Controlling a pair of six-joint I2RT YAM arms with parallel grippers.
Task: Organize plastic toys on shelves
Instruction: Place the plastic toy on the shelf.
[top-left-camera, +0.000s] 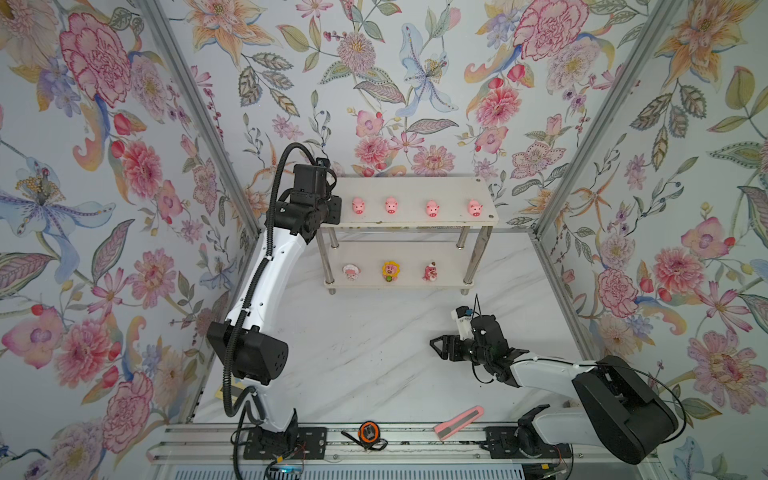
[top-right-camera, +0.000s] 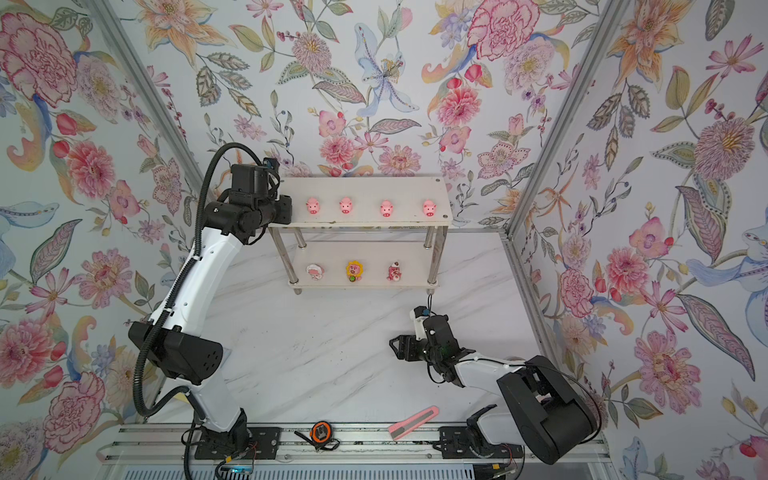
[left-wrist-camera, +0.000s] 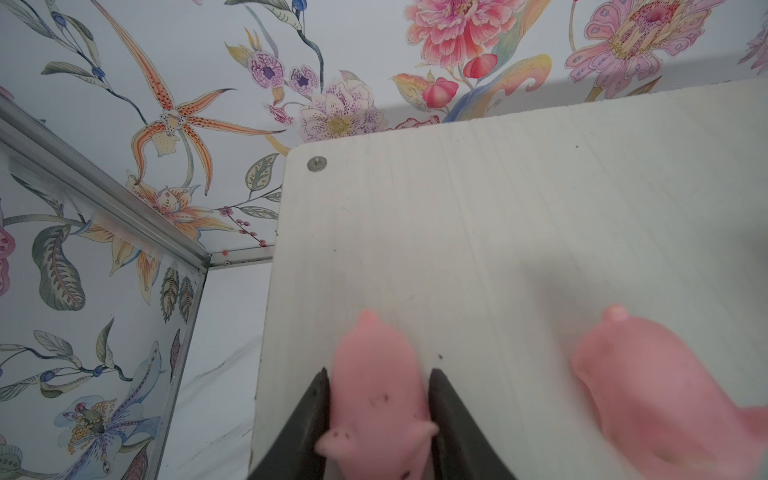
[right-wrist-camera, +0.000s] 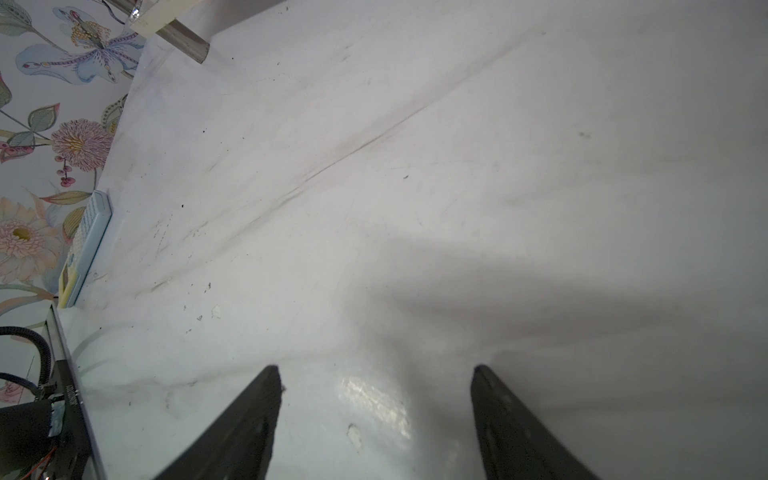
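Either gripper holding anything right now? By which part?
Left gripper grips a pink pig by its two flanks, the pig sitting on the top shelf board. Right gripper is open, holding nothing.

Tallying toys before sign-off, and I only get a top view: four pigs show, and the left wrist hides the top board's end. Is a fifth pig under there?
Observer: Yes, the left wrist view shows a pig at that end of the top board.
Operator: Loose or gripped?
Observer: Gripped: the left gripper is shut on it, fingers against both flanks.
Operator: Crowding its neighbour?
Observer: No, a clear gap separates it from the next pig.
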